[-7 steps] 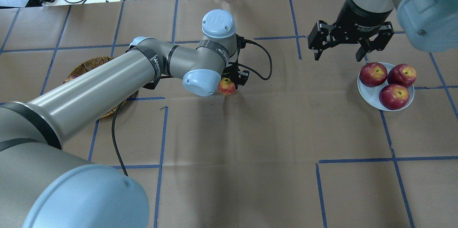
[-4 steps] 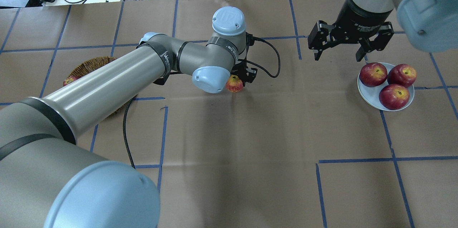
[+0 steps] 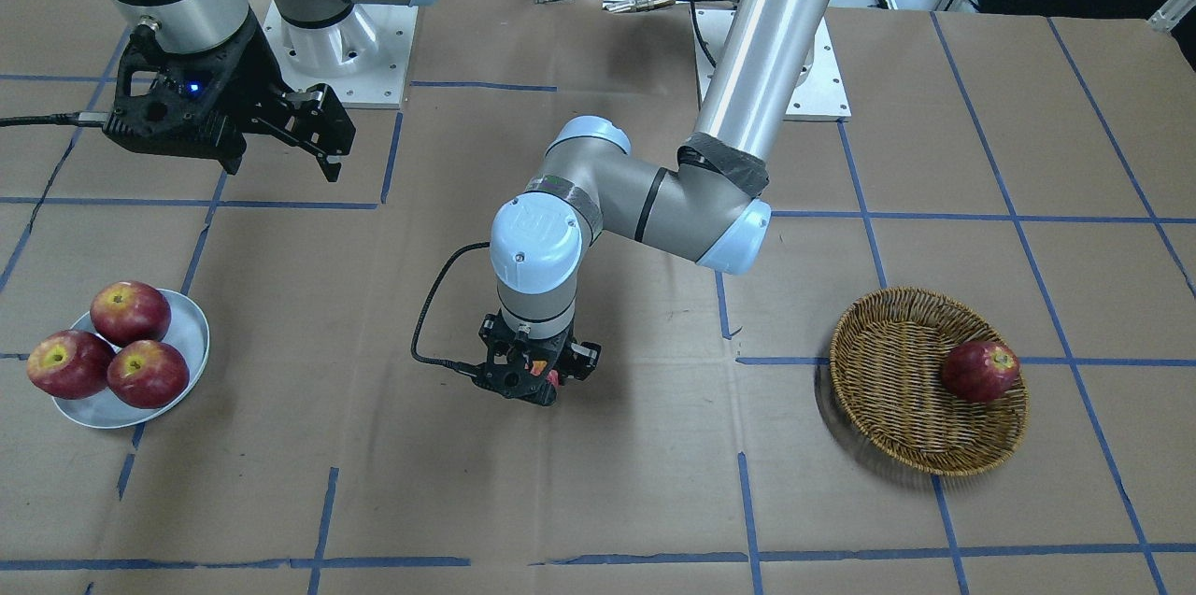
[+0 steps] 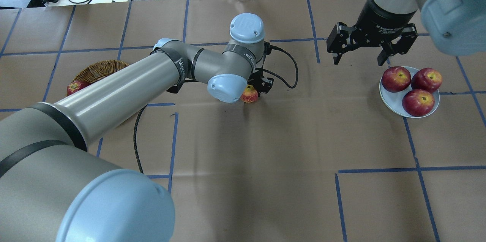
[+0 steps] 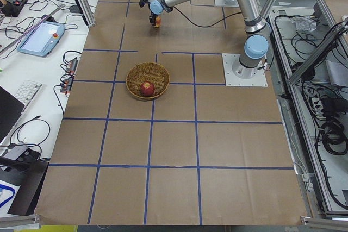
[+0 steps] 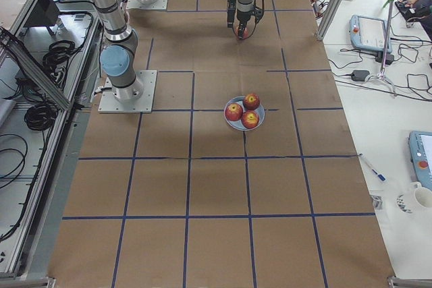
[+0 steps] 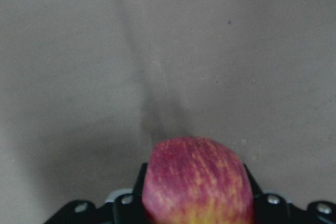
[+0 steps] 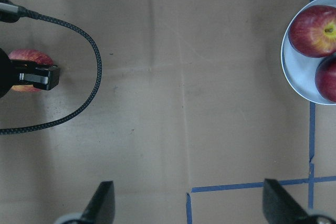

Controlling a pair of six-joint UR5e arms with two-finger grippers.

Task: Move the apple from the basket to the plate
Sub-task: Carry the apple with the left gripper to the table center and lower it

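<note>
— Where's the apple [image 4: 250, 94]?
— Mid-frame in the overhead view, gripped by the left end effector [image 3: 534, 375] over the counter [image 4: 265, 158], between basket [image 3: 897, 389] and plate [image 4: 391, 102].
— The right end effector [image 4: 358, 59]?
— Upper right, spread wide, holding nothing.

Left gripper [image 4: 251, 91] clamped (pointing down), right gripper [image 4: 358, 61] spread

Overhead the basket [image 4: 100, 71] is largely hidden; the wrist view crops the apple [image 7: 197, 182].
</note>
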